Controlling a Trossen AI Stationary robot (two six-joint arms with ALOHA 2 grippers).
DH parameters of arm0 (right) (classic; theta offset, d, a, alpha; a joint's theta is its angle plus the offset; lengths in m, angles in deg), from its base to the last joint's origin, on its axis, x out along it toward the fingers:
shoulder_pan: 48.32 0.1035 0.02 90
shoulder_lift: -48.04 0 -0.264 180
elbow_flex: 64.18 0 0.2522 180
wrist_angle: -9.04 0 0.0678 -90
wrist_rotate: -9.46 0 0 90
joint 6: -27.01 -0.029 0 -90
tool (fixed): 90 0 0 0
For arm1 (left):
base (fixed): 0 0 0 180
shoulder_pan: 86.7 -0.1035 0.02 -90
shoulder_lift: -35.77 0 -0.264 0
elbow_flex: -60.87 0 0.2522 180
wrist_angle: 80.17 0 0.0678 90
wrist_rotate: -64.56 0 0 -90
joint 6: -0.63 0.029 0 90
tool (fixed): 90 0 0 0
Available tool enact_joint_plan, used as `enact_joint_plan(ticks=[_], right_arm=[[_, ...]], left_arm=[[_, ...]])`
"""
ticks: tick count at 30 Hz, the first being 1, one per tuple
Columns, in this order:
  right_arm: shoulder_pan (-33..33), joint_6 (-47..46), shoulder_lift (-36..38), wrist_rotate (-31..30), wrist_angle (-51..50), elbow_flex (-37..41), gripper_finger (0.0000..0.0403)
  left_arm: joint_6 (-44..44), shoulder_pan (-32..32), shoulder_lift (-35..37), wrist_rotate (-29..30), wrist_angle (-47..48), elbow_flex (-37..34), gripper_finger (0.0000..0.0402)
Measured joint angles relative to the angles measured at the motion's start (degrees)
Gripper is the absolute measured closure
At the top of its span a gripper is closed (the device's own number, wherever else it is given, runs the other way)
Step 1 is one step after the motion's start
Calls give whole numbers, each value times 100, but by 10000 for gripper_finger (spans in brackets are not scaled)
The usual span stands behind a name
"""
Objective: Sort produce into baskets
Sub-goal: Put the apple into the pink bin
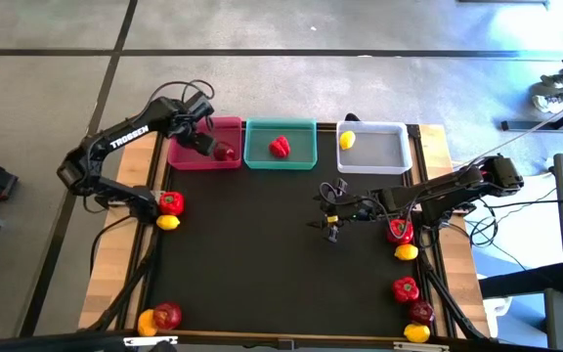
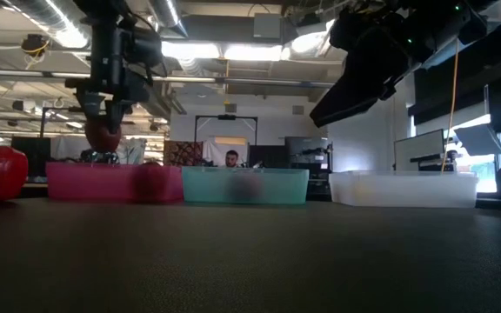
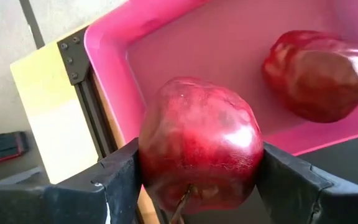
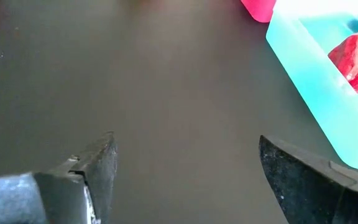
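1. Over the pink basket [image 1: 189, 156] at the table's far left, a dark red apple [image 3: 197, 146] is pinched between the fingers of the left gripper [image 1: 203, 143], held above the basket's near-left rim.
2. A second apple [image 1: 225, 153] is seen lying inside the pink basket.
3. A red pepper [image 1: 280, 147] is seen in the teal basket [image 1: 306, 161], a lemon [image 1: 346, 140] in the white basket [image 1: 399, 161]; all three baskets are lined along the far edge.
4. The right gripper [image 1: 331, 208] is held over the bare black mat [image 1: 262, 264] near the table's middle, fingers spread, nothing between them.
5. Unsorted produce is left along the left edge, near-left corner and right edge: peppers, lemons, apples.
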Motion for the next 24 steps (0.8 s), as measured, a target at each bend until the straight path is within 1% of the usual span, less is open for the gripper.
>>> enact_joint_plan(ticks=[11,16,24], right_arm=[[0,0,0,-1,-25,0,79],[-1,-1,0,2,-37,0,79],[0,-4,0,2,-36,0,79]], left_arm=[[142,-10,-672,18,-29,-35,139],[120,-143,-679,-29,-271,-405,139],[117,-246,-681,-326,-706,-1032,139]])
